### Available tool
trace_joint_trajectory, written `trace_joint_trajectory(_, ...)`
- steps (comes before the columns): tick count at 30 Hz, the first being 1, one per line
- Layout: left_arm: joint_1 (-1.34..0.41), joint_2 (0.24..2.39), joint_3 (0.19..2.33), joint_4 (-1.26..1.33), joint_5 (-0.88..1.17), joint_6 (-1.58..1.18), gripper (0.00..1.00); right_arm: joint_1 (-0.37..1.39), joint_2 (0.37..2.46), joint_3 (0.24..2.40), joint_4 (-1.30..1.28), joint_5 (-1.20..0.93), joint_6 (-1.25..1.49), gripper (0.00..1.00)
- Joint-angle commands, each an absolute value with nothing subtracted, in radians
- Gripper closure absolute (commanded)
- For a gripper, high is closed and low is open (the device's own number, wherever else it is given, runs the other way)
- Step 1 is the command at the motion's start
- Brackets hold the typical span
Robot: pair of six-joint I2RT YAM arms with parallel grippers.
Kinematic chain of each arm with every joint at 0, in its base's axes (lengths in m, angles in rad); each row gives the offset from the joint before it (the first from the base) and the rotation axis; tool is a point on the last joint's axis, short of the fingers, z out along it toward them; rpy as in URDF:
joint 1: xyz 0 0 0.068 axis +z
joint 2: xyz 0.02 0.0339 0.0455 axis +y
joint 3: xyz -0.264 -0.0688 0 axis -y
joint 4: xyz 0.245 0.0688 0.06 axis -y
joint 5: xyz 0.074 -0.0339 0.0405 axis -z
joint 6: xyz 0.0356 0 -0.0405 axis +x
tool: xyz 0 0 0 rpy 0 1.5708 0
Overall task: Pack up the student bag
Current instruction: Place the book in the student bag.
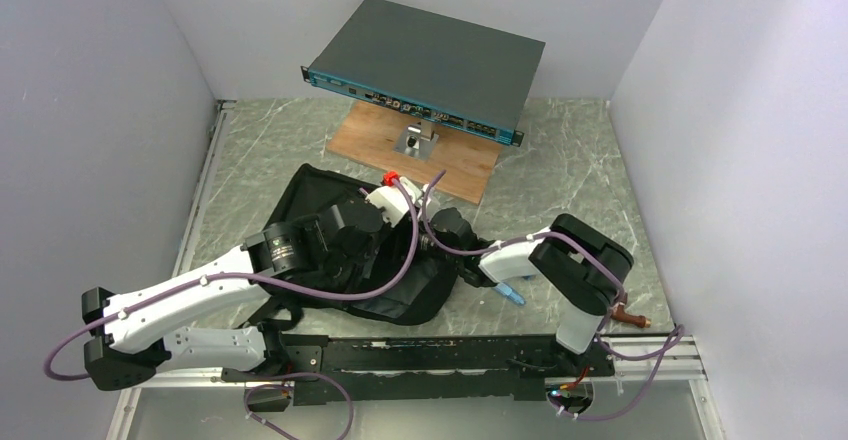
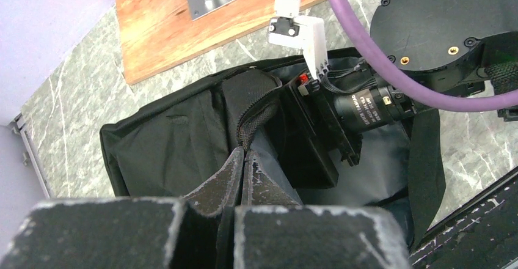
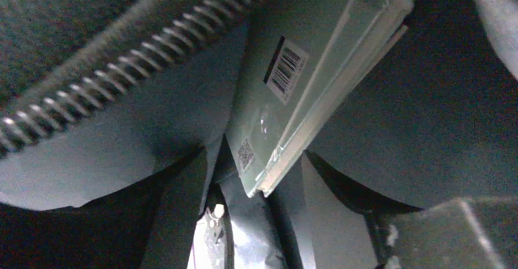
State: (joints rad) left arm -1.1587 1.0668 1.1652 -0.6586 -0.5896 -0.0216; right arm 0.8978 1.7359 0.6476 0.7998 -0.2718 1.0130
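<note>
Marble-pattern tabletop (image 1: 570,160), white walls (image 1: 100,110). Student bag (image 1: 320,200) beneath both arms: left gripper (image 2: 232,211) clamped on bag fabric; right gripper (image 1: 448,228) inside bag, closure indeterminate.

Right pincer (image 3: 253,171) sunk in student bag (image 1: 300,195), its hold unclear, barcode packet (image 3: 287,98) cut by top edge, print unreadable

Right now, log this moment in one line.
left gripper: shut on bag rim | right gripper: inside bag, shut on pack | stage: pack in bag, not yet released
</note>
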Motion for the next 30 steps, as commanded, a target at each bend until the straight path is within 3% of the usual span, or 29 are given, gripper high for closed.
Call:
trace_joint_trajectory(1,-1.160,1.064,1.181,-0.624,-0.575,-0.038,1.00,0.897,1.779,0.674,0.956,-0.296,1.022,0.44)
trace_joint_trajectory(3,-1.160,1.065,1.177,-0.632,-0.571,-0.051,1.00,0.902,1.808,0.699,0.982,-0.303,1.047,0.57)
trace_joint_trajectory(5,-1.160,1.062,1.172,-0.634,-0.570,-0.058,1.00,0.912,1.837,0.729,1.001,-0.306,1.058,0.62)
trace_joint_trajectory(13,-1.160,1.054,1.150,-0.605,-0.574,-0.059,1.00,0.916,1.854,0.793,0.959,-0.330,1.017,0.59)
trace_joint_trajectory(16,-1.160,1.060,1.142,-0.614,-0.552,-0.086,1.00,0.908,1.721,0.689,0.866,-0.290,0.954,0.55)
trace_joint_trajectory(22,-1.160,1.078,1.097,-0.598,-0.505,-0.124,1.00,0.895,1.364,0.607,0.363,-0.129,0.655,0.42)
trace_joint_trajectory(26,-1.160,1.084,1.057,-0.558,-0.464,-0.160,1.00,0.866,1.158,0.579,0.127,0.019,0.572,0.41)
trace_joint_trajectory(30,-1.160,1.085,1.012,-0.538,-0.453,-0.204,1.00,0.754,1.019,0.545,0.037,0.032,0.563,0.43)
